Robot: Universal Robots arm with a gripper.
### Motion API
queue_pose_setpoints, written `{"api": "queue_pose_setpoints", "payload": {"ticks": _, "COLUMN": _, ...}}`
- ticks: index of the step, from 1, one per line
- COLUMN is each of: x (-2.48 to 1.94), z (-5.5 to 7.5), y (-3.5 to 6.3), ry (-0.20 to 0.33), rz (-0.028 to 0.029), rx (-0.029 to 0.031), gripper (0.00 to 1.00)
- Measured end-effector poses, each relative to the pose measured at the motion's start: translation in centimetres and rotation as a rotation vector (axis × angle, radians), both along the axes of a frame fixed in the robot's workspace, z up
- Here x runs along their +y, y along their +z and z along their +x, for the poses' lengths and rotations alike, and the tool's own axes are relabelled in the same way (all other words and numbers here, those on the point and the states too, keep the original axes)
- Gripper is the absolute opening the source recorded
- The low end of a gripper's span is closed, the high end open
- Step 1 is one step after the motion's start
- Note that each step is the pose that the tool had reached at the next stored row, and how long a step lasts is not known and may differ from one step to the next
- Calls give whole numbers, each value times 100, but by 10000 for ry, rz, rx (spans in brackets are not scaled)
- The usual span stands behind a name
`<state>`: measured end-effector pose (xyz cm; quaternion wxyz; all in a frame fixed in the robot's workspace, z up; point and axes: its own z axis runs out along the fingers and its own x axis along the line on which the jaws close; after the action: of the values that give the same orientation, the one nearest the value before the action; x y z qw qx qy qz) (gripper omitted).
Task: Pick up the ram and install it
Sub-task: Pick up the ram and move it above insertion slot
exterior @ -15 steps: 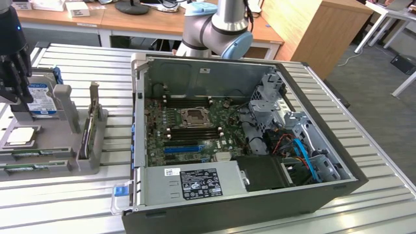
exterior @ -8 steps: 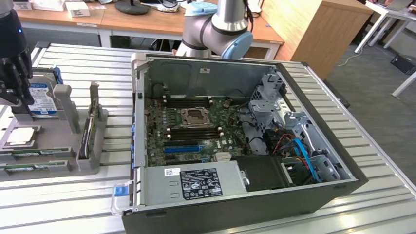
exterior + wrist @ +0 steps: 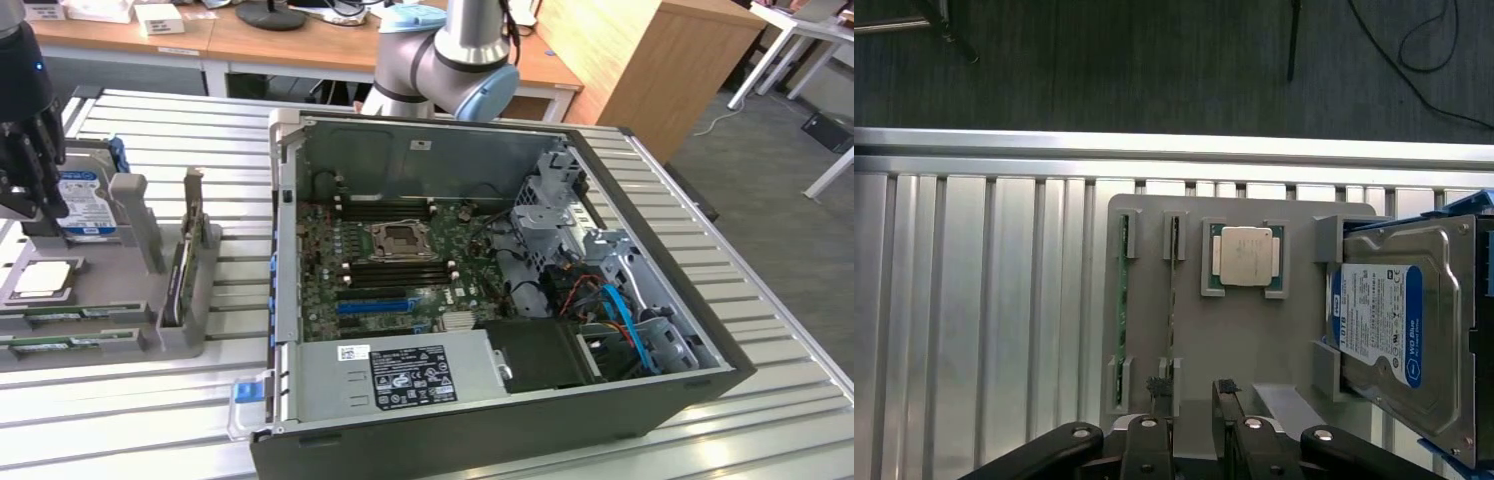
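Two green ram sticks stand on edge in a grey holder [image 3: 1254, 350]: one ram stick [image 3: 1172, 300] on the inner side and a second ram stick [image 3: 1121, 310] by the holder's edge. In the exterior view both ram sticks [image 3: 60, 316] lie at the holder's near end. My gripper [image 3: 1190, 390] hangs open above the holder with nothing between its black fingertips [image 3: 1226, 388]; the inner stick lines up close to one fingertip. In the exterior view the gripper [image 3: 24, 170] is at the far left, over the holder [image 3: 147, 300]. The motherboard's black memory slots [image 3: 394, 266] lie inside the open computer case [image 3: 534, 400].
The holder also carries a processor chip [image 3: 1246, 257] and a hard drive [image 3: 1389, 330] with a blue label. A blue slot strip [image 3: 374, 303] sits on the motherboard. The arm's base [image 3: 447, 60] stands behind the case. A slatted metal table [image 3: 160, 400] carries everything.
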<state>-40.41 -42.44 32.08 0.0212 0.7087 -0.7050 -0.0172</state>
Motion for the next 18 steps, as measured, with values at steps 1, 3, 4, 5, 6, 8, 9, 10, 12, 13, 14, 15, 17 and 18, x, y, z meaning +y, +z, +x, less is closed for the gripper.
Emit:
{"api": "queue_pose_setpoints", "payload": {"ticks": 1, "x": -14, "z": 0, "y": 0, "ry": 0, "rz": 0, "rx": 0, "gripper": 30}}
{"api": "queue_pose_setpoints", "payload": {"ticks": 3, "x": -47, "z": 0, "y": 0, "ry": -1, "rz": 0, "rx": 0, "gripper": 30}}
{"api": "queue_pose_setpoints", "payload": {"ticks": 4, "x": -68, "z": 0, "y": 0, "ry": -1, "rz": 0, "rx": -1, "gripper": 30}}
{"api": "queue_pose_setpoints", "payload": {"ticks": 5, "x": -89, "z": -1, "y": 0, "ry": 0, "rz": 1, "rx": 0, "gripper": 30}}
{"api": "queue_pose_setpoints", "payload": {"ticks": 6, "x": -111, "z": 0, "y": 0, "ry": -1, "rz": 0, "rx": 0, "gripper": 30}}
{"api": "queue_pose_setpoints", "payload": {"ticks": 8, "x": -151, "z": 0, "y": 0, "ry": 0, "rz": 0, "rx": 0, "gripper": 30}}
{"api": "queue_pose_setpoints", "payload": {"ticks": 9, "x": -162, "z": 0, "y": 0, "ry": 0, "rz": -1, "rx": 1, "gripper": 30}}
{"api": "queue_pose_setpoints", "payload": {"ticks": 10, "x": -162, "z": 0, "y": 0, "ry": 0, "rz": 0, "rx": 1, "gripper": 30}}
{"api": "queue_pose_setpoints", "payload": {"ticks": 12, "x": -162, "z": 0, "y": 0, "ry": -1, "rz": 0, "rx": 0, "gripper": 30}}
{"api": "queue_pose_setpoints", "payload": {"ticks": 13, "x": -162, "z": 0, "y": 0, "ry": -1, "rz": 1, "rx": 0, "gripper": 30}}
{"api": "queue_pose_setpoints", "payload": {"ticks": 14, "x": -162, "z": 0, "y": 0, "ry": -1, "rz": 0, "rx": 0, "gripper": 30}}
{"api": "queue_pose_setpoints", "payload": {"ticks": 15, "x": -162, "z": 0, "y": 0, "ry": 0, "rz": 1, "rx": 0, "gripper": 30}}
{"api": "queue_pose_setpoints", "payload": {"ticks": 17, "x": -162, "z": 0, "y": 0, "ry": -1, "rz": 0, "rx": 0, "gripper": 30}}
{"api": "queue_pose_setpoints", "payload": {"ticks": 18, "x": -162, "z": 0, "y": 0, "ry": -1, "rz": 0, "rx": 0, "gripper": 30}}
